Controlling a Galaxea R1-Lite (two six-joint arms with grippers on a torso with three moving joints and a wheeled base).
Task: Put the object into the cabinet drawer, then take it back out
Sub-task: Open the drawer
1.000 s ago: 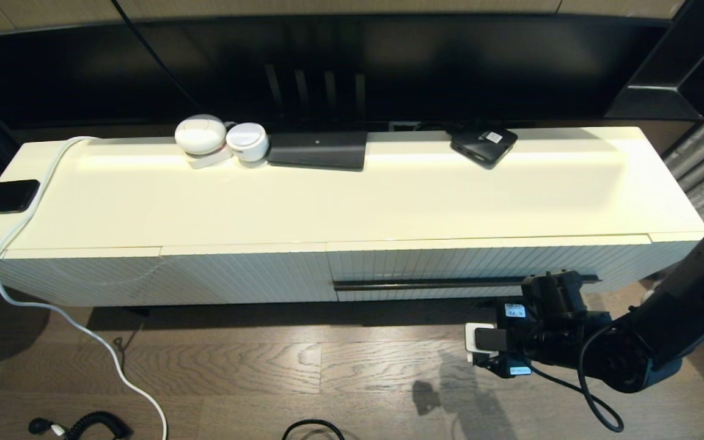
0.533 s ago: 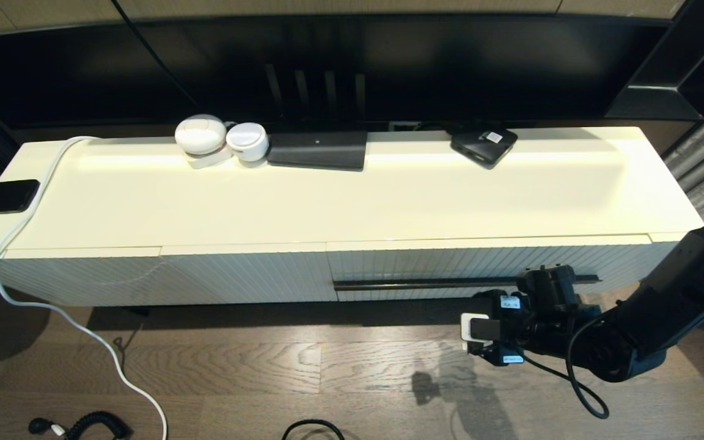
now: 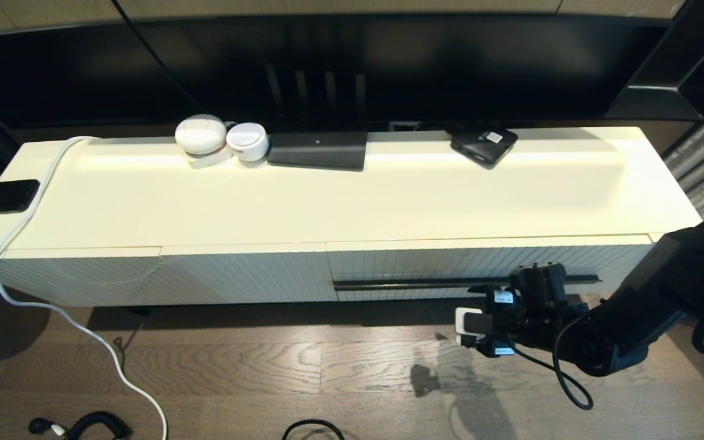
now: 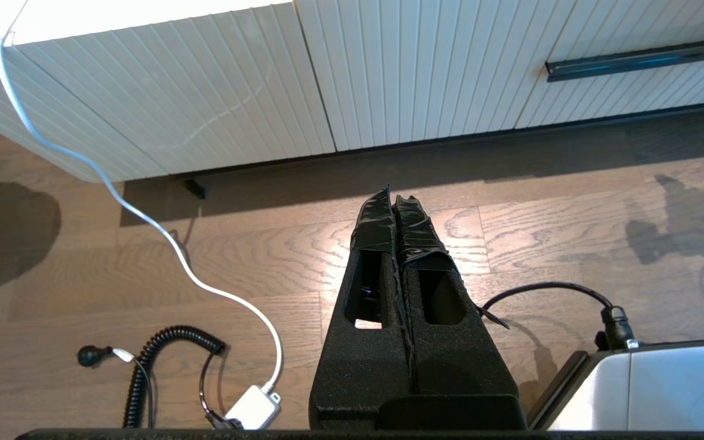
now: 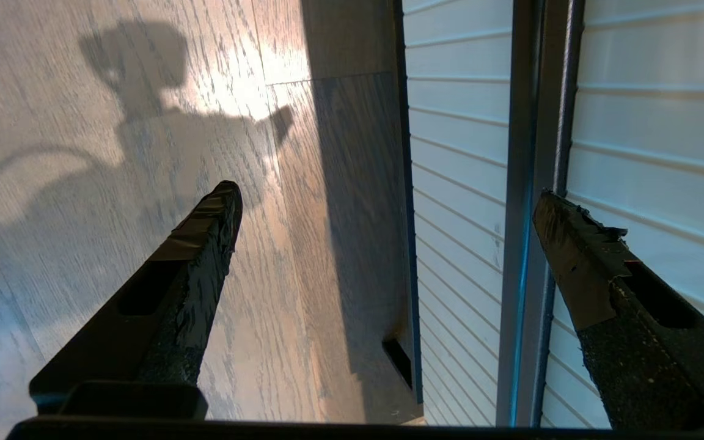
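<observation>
Right claw (image 5: pixel 385 201) spread wide, one finger over closed cabinet drawer's (image 3: pixel 450 266) bar handle (image 5: pixel 538 153)

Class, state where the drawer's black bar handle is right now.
In the head view the black bar handle runs along the closed cabinet drawer, on the cabinet's right half, with the open right gripper at its right end.

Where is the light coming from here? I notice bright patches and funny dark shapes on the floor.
Head view: glare on the cabinet top and floor, arm's shadow beside it. Right wrist view: the same shadow falls sharp on the boards beyond the open right claw. Left wrist view: bright floor patch ahead of the shut left claw.
</observation>
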